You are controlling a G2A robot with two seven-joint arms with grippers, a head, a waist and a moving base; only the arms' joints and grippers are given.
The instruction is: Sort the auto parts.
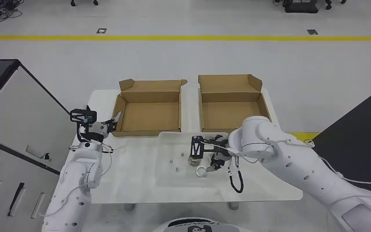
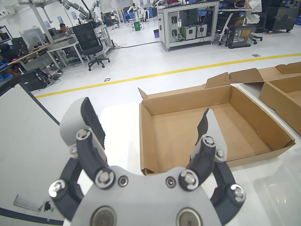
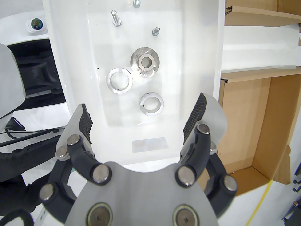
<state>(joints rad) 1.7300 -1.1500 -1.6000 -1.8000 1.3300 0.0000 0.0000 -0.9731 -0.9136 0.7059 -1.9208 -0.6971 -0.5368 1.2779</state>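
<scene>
Several metal parts lie in a clear tray (image 3: 197, 48) on the white table: a round flange (image 3: 144, 62), a wide ring (image 3: 119, 81), a smaller split ring (image 3: 151, 103) and three bolts (image 3: 116, 18). My right gripper (image 3: 142, 116) hovers open just above the split ring, holding nothing. From above, that gripper (image 1: 211, 158) sits just right of the flange (image 1: 193, 160). My left gripper (image 2: 148, 121) is open and empty, held off the table at the near left corner of the left cardboard box (image 2: 211, 128). In the top view it (image 1: 110, 124) stands beside that box (image 1: 148, 113).
A second open cardboard box (image 1: 229, 113) stands to the right of the first, behind the tray (image 1: 174, 145). Both boxes look empty. A grey panel (image 1: 35, 110) borders the table's left side. Bare table lies in front of the tray.
</scene>
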